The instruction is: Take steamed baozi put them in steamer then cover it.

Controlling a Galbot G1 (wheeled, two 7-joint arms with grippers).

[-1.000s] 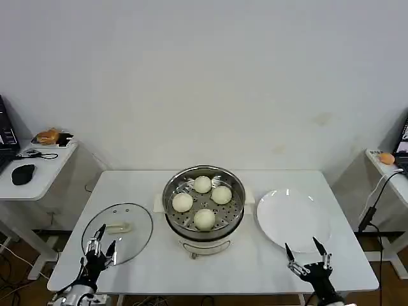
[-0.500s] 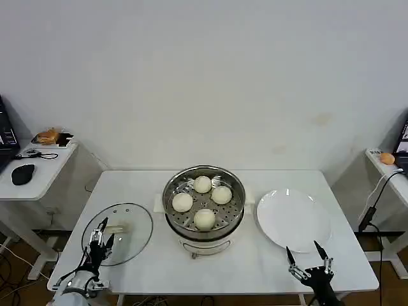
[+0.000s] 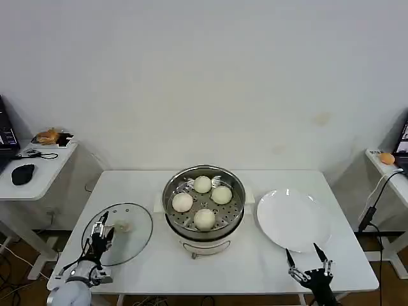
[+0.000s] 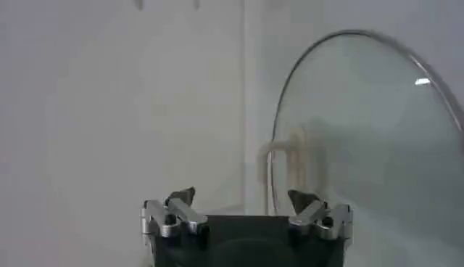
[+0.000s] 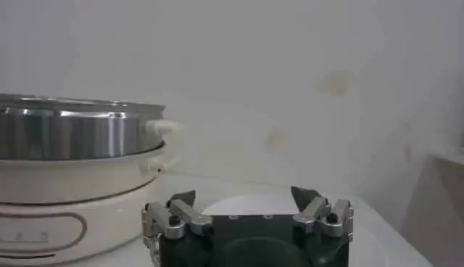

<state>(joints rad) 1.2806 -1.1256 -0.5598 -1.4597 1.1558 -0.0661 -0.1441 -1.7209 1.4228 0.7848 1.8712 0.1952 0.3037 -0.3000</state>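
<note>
We see four baozi (image 3: 203, 201) in the steamer (image 3: 204, 226); left end effector (image 3: 102, 234) spread over the cover (image 3: 134, 242), right end effector (image 3: 308, 262) spread.

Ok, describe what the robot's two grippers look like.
Both match: the left gripper and right gripper each have two slim dark pointed fingers on silver metal brackets with small screws, mounted on a black body. The left one's wrist is pale grey.

Four cream-white round baozi (image 3: 203, 201) are sitting in the shiny silver perforated steel steamer (image 3: 204, 199) beside a plain white plate (image 3: 294, 220).
</note>
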